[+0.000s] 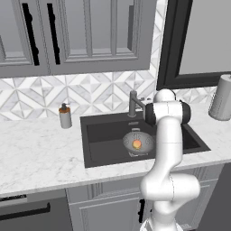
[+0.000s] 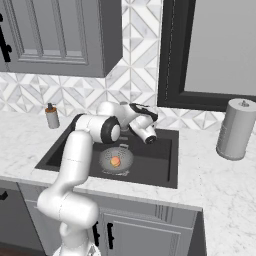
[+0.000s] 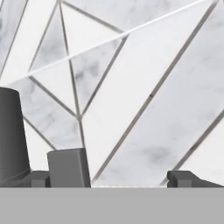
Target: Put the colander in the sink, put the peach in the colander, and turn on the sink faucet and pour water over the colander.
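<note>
Sitting in the colander (image 1: 138, 143), the peach (image 1: 136, 144) rests low in the sink (image 1: 103, 135). Up by the sink faucet (image 1: 133, 103), the gripper (image 3: 106, 178) has its fingers spread apart, holding nothing.

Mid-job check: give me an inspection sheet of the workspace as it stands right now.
Surface: white marble counter.
Job's things: colander in the sink; peach inside it; sink faucet behind; no water seen.
Clutter: soap bottle left of the sink; grey canister on the right.
Hand: hand up near the faucet, facing the tiled wall; fingers apart, empty.
Cables: nothing seen.
Surroundings: grey cabinets, dark-framed window.
</note>
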